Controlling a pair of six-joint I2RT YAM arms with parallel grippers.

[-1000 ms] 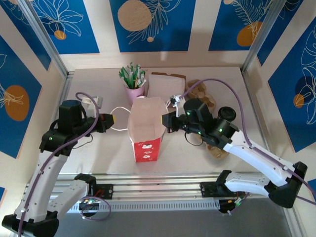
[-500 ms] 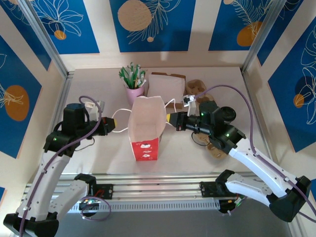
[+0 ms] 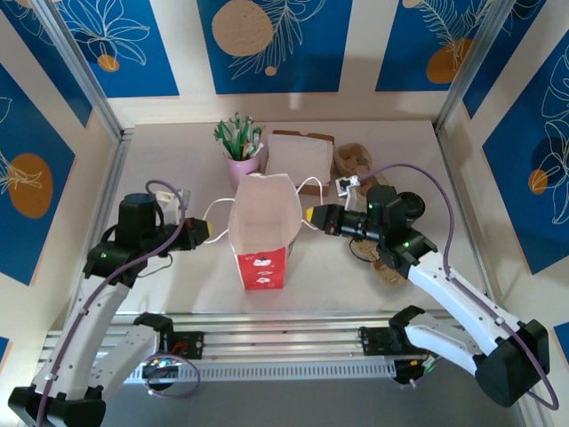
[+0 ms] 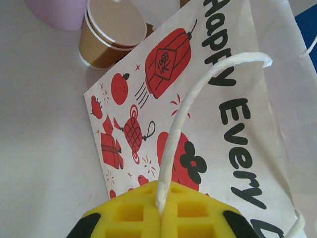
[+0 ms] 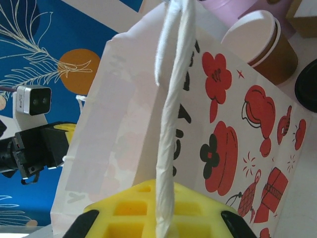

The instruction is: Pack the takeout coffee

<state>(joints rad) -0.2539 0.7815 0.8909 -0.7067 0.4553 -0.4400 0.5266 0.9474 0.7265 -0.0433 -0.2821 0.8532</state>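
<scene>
Left claw (image 3: 203, 231) is pinched fully closed on the left handle (image 4: 184, 114), a white twisted-paper loop of the white paper bag with red printed base (image 3: 262, 229). Right claw (image 3: 311, 216) is likewise closed tight on the right handle (image 5: 167, 124). The handles are drawn apart to left and right, so the bag stands upright at mid-counter (image 3: 178, 285) with its mouth open, long axis running away from the bases. The tan kraft cup with round black plastic lid (image 3: 412, 204) stands upright on the counter to the right of the bag, just behind the right wrist; in the right wrist view another black lid shows at the frame edge (image 5: 308, 85). It lies well right of both claws, and the right arm is much nearer. Judgement: neither claw is free, so one must drop a handle to fetch the cup, and the mouth may sag. A lidless tan paper cup (image 5: 265, 42) and a pink cup of green-white sticks (image 3: 242, 165) sit behind the bag. Room right of the cup looks tight against the side frame; above the bag mouth it is open.
</scene>
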